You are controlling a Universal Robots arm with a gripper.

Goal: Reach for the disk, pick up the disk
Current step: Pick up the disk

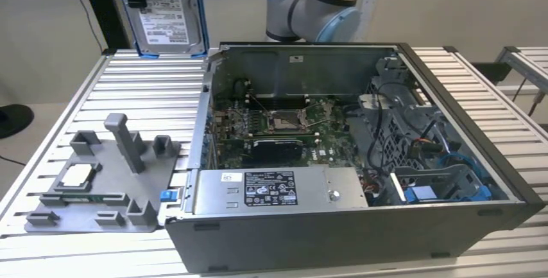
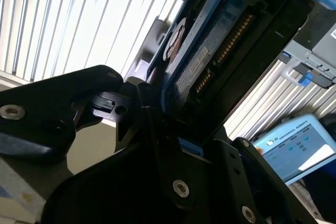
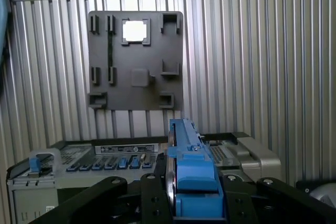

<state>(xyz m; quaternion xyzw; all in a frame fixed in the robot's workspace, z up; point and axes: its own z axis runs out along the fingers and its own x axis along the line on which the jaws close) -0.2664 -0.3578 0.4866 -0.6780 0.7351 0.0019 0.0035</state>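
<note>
Slatted aluminium table point(image 1: 145, 85), ribbed and matte, carries everything.

Open computer case point(image 1: 342, 233): dark grey sheet metal box, lying on its side, green motherboard point(image 1: 274, 124) exposed. A grey power supply box point(image 1: 274, 191) with a black-and-white label sits along its near wall.

Arm point(image 1: 317, 2): rounded silver and pale blue joints, rising behind the case.

Fixture plate point(image 1: 86, 214): flat grey plastic with raised posts and pockets, on the table at the exterior view's left of the case. A small square silver chip point(image 1: 77, 175) sits in one pocket.

The disk point(image 1: 167, 15): flat silver-grey metal, white label, blue plastic rails. It hangs upright, well above the table, over the far corner at the exterior view's left. It is clear of the case and the plate.

Gripper point(image 3: 193, 192): black fingers point(image 3: 152, 198) clamped on the disk, one on each flat face, seen edge-on in the first wrist view. Nothing stands between the disk and the table below.
</note>
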